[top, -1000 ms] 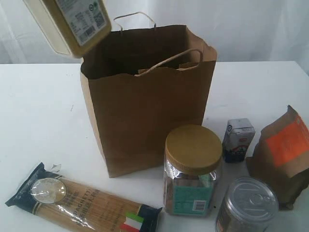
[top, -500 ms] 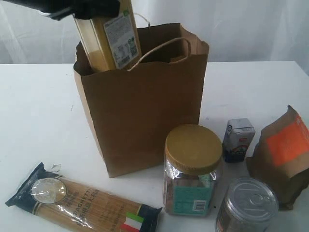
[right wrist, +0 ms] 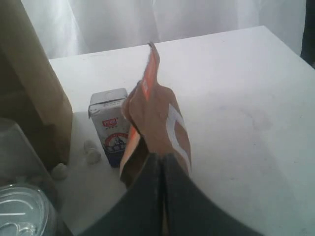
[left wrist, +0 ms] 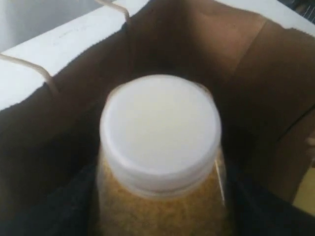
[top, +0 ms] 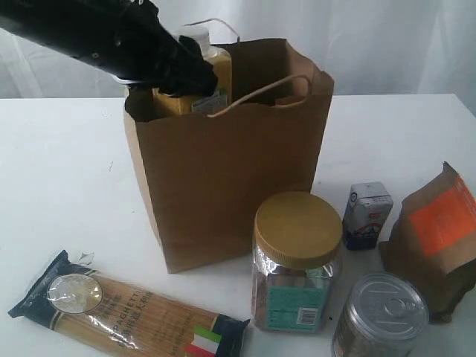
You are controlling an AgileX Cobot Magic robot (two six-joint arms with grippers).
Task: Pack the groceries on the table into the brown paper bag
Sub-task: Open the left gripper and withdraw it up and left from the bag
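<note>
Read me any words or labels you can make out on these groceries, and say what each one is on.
"SPAGHETTI": on the spaghetti pack; its finer print is too small to read.
Gold-lidded jar, teal label: too small to read.
Small white-blue carton, red logo: blurred.
Yellow-grain bottle, label: mostly hidden, unreadable.
Brown pouch, orange label: no legible text.

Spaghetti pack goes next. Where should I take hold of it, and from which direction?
Grip the spaghetti pack near mid-length, across its narrow width, coming straight down from above. It lies flat on the table, long and slim, with bare tabletop along both long sides. Turn the jaws crosswise to its slant. A central hold should keep it from drooping to one end.
</note>
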